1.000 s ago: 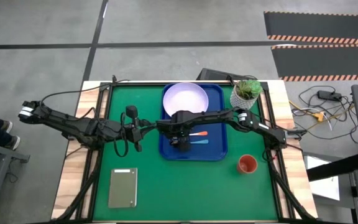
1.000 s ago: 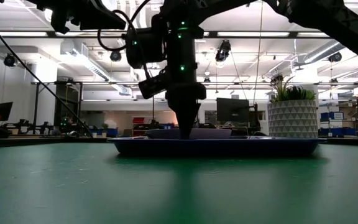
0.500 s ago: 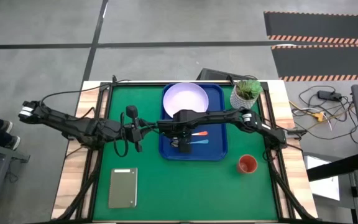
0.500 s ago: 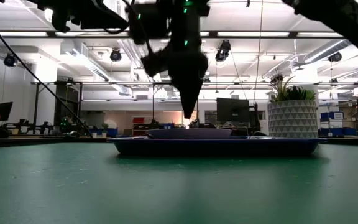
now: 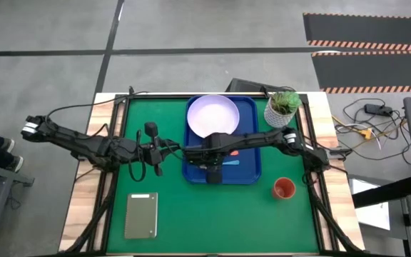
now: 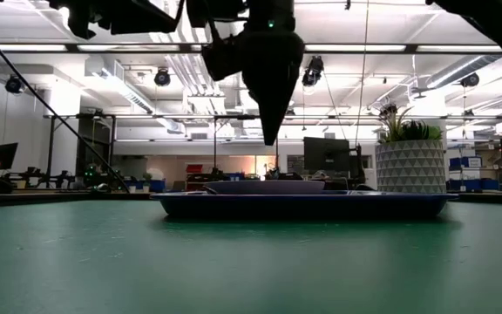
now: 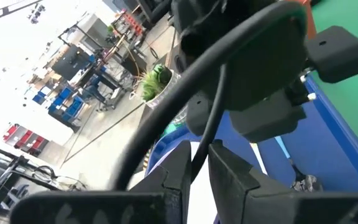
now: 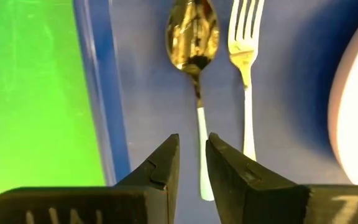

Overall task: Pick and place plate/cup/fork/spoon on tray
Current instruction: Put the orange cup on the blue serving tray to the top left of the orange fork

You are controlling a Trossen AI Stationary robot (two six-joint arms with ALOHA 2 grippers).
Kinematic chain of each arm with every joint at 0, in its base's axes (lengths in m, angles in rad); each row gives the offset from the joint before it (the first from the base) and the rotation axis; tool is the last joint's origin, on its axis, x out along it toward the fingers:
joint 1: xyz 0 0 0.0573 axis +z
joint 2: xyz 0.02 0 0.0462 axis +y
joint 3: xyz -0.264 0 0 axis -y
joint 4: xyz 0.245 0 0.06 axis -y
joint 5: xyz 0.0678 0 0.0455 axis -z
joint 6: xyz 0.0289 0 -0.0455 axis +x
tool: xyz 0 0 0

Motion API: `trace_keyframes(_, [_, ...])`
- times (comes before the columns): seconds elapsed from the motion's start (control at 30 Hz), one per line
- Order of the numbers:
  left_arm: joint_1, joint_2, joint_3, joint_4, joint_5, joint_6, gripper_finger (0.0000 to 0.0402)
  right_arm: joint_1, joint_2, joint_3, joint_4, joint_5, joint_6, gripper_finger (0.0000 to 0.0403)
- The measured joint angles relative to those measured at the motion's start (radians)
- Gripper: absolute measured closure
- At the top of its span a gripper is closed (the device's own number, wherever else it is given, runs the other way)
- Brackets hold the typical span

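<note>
The dark blue tray [image 5: 250, 171] lies at the table's middle. The lavender plate [image 5: 212, 116] rests on its far half. The orange-handled fork [image 8: 246, 37] and blue-handled spoon [image 8: 194, 43] lie side by side on the tray's near half. My right gripper [image 5: 212, 173] hangs above the spoon's handle [image 8: 201, 134], fingers pointing down with a narrow gap, holding nothing; in the low view [image 6: 270, 131] it is well above the tray [image 6: 303, 204]. The red-orange cup [image 5: 283, 188] stands on the green table right of the tray. My left gripper [image 5: 177, 150] waits at the tray's left edge, shut and empty.
A white pot with a green plant [image 5: 282, 106] stands at the tray's far right corner. A grey slab [image 5: 140, 215] lies near the table's near left. The green mat between slab and cup is bare.
My right gripper has risen up from the tray floor, where its tip stood a second ago, and now hangs clear above it. The spoon stays lying on the tray beside the fork.
</note>
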Motion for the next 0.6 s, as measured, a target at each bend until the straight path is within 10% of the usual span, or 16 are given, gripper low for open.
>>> trace_keyframes(0.6, [-0.080, -0.059, 0.018, 0.029, 0.092, -0.004, 0.0366, 0.065, -0.060, -0.023, -0.005, 0.009, 0.098, 0.0335])
